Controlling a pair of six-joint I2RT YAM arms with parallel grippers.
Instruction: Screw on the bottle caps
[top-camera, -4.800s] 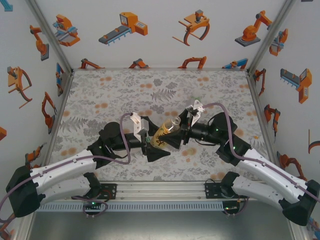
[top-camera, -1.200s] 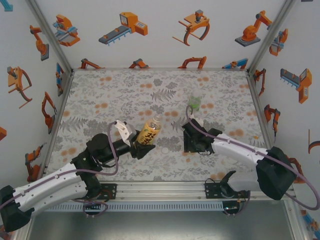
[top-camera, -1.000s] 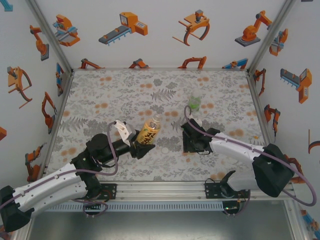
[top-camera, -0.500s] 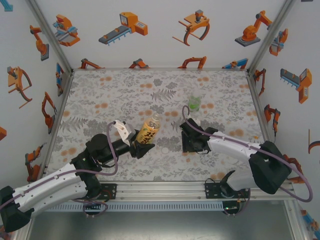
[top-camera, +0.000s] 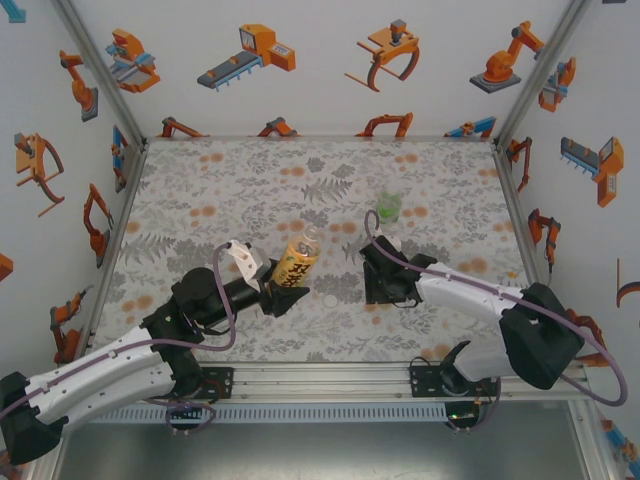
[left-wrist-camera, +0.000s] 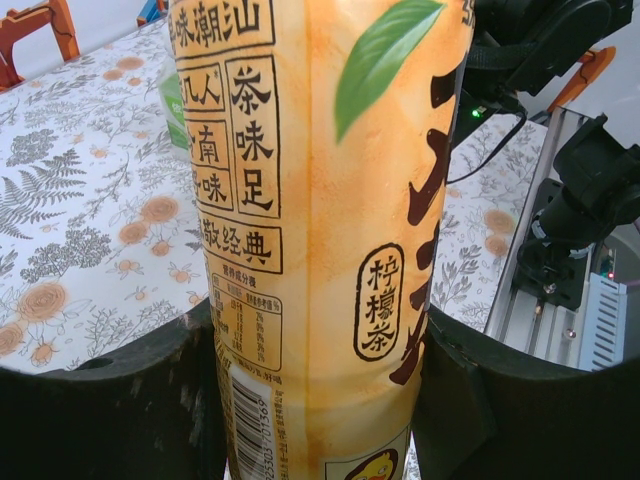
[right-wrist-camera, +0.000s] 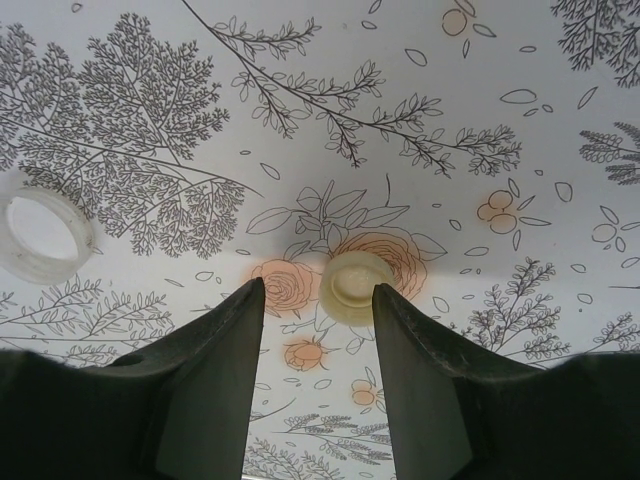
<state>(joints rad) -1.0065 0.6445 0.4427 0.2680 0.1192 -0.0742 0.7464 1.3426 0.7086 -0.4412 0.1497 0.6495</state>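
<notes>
The right gripper (right-wrist-camera: 318, 288) hangs fingers-down over the table (right-wrist-camera: 500, 110), jaws apart and grasping nothing. The cream cap (right-wrist-camera: 357, 285) lies between its tips, on the table to the right of the bottle (left-wrist-camera: 320, 180). The cap sits off-centre in the gap, hard by the finger on the right of the wrist view and well clear of the other. A white cap (right-wrist-camera: 40, 237) lies off to one side, apparently the nearer of the two to the bottle. The left gripper (left-wrist-camera: 315, 335) is clenched on the bottle's lower body, its label facing the wrist camera.

The likely trouble is the off-centre approach. If the jaws close as they stand, one finger would meet the cap first and could shove it sideways or tip it on edge. The cap is low and flat, so the tips could also ride over it instead of pinching it.

The cream cap lies flat with its axis straight up from the table, and its hollow side appears to face upward. The bottle's long axis rises out of the left jaws, with the neck toward the far side in the top view.
</notes>
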